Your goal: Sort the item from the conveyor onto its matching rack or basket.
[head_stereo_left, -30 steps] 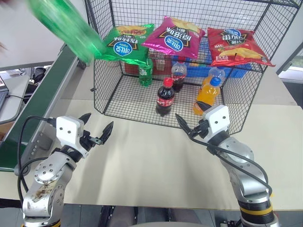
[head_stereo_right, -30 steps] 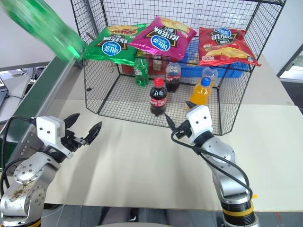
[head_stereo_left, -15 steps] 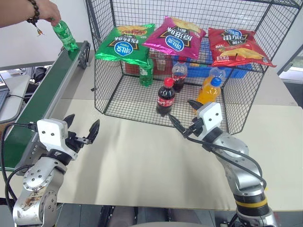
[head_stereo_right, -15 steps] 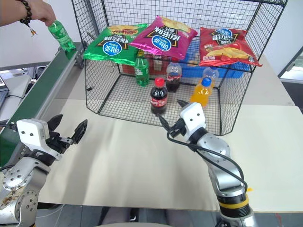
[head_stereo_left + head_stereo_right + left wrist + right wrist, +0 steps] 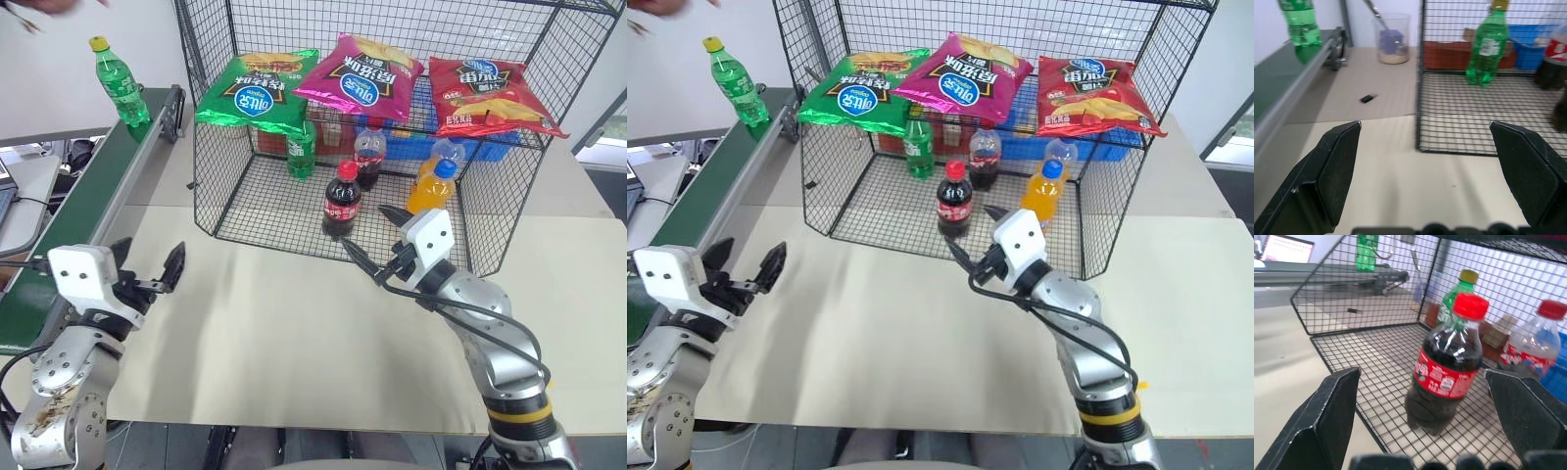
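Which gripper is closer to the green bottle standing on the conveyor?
Left. The left gripper is beside the conveyor, down the belt from the green bottle; the right gripper is at the cage front, farther away.

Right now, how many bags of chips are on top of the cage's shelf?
3, side by side on the upper wire shelf: a green bag nearest the conveyor, a pink bag in the middle, a red bag farthest. None looks hidden.

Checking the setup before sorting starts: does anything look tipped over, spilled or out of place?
Nothing stands out. The green bottle stands upright on the conveyor, and the bottles in the wire cage are upright too.
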Motion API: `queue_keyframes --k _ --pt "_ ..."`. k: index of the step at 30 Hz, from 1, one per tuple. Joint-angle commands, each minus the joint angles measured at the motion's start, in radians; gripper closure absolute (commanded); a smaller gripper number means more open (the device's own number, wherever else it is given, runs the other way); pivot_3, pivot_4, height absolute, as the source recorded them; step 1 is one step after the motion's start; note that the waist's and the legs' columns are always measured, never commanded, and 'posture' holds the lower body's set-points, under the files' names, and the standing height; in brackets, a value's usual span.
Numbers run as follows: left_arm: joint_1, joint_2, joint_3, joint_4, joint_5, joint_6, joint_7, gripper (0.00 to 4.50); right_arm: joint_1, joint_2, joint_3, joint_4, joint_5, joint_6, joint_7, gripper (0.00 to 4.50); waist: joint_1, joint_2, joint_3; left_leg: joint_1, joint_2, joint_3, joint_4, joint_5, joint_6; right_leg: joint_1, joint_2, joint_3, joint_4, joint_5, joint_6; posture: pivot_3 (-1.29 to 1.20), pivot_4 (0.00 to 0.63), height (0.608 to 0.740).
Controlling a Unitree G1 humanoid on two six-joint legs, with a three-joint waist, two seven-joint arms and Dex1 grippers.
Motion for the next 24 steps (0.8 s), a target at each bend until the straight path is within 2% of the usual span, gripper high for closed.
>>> queue_keyframes --k 1,7,9,18,24 --pt "-0.013 0.026 0.114 0.005 -0.029 -0.010 0.026 0.00 -0.155 -0.007 -0.023 -0.015 0.155 0.120 0.099 0.03 -0.003 0.000 0.000 0.000 0.000 0.000 0.000 0.000 0.000 0.000 0.000 0.000 0.000 0.000 0.000 0.00 0.150 0.740" --pt "-0.013 0.045 0.257 0.039 -0.090 -0.016 0.039 0.00 -0.416 0.008 -0.048 0.029 0.410 0.350 0.204 0.03 0.003 0.000 0.000 0.000 0.001 -0.001 0.000 -0.001 0.001 0.000 -0.001 -0.002 0.000 0.000 0.000 0.00 0.150 0.740" --pt "-0.011 0.060 0.297 0.064 -0.101 -0.023 0.031 0.00 -0.492 0.018 -0.045 0.055 0.461 0.384 0.234 0.03 0.001 0.000 0.001 0.000 0.001 -0.001 0.000 -0.001 0.001 -0.001 -0.006 -0.002 0.001 0.000 0.000 0.00 0.150 0.740" --pt "-0.013 0.153 0.384 0.190 -0.117 -0.042 -0.032 0.00 -0.637 0.036 -0.020 0.119 0.510 0.382 0.320 0.03 0.004 0.000 0.001 0.000 0.000 -0.002 0.000 -0.001 0.001 -0.001 -0.010 -0.006 0.001 0.000 0.000 0.00 0.150 0.740" --pt "-0.023 0.187 0.392 0.260 -0.124 -0.050 -0.070 0.00 -0.677 0.030 -0.015 0.133 0.502 0.371 0.333 0.03 0.000 0.000 0.001 0.001 0.000 -0.001 -0.001 -0.001 0.001 -0.001 -0.010 -0.006 0.002 0.000 0.000 0.00 0.150 0.740"
